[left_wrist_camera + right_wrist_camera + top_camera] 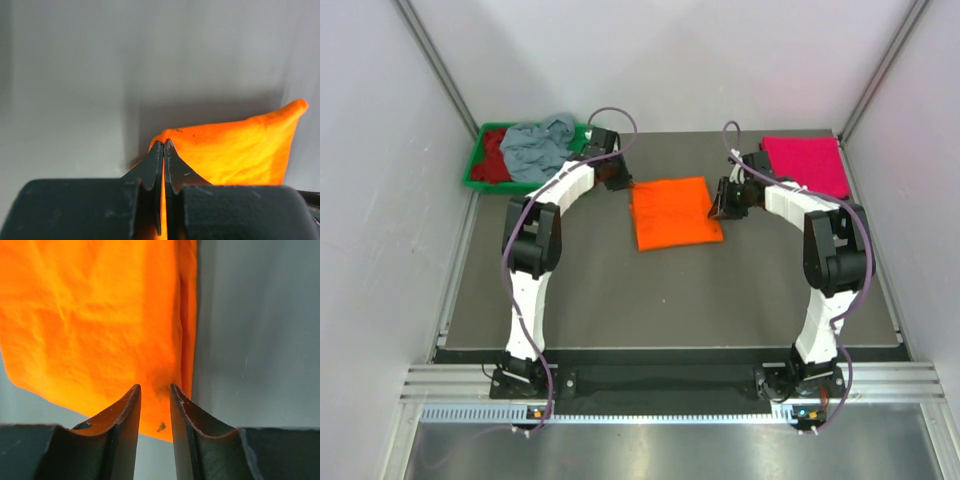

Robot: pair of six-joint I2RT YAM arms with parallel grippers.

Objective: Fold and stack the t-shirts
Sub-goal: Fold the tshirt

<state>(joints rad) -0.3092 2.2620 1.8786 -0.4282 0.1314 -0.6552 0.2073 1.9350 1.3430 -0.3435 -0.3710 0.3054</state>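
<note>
Orange t-shirt (672,213) is looking like soft matt cloth, creasing a bit. Tray (472,172) is coming across as smooth green plastic, table (670,290) is looking dull and matt, right gripper (154,388) is showing slick, slightly shiny black plastic.

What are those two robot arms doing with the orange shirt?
They're busy folding. The left gripper pinches a corner of the orange t-shirt, folded mid-table. The right gripper sits at its other edge, jaws apart, holding nothing. A pink t-shirt lies folded far right; a grey-blue t-shirt and a dark red t-shirt wait in the green tray.
</note>
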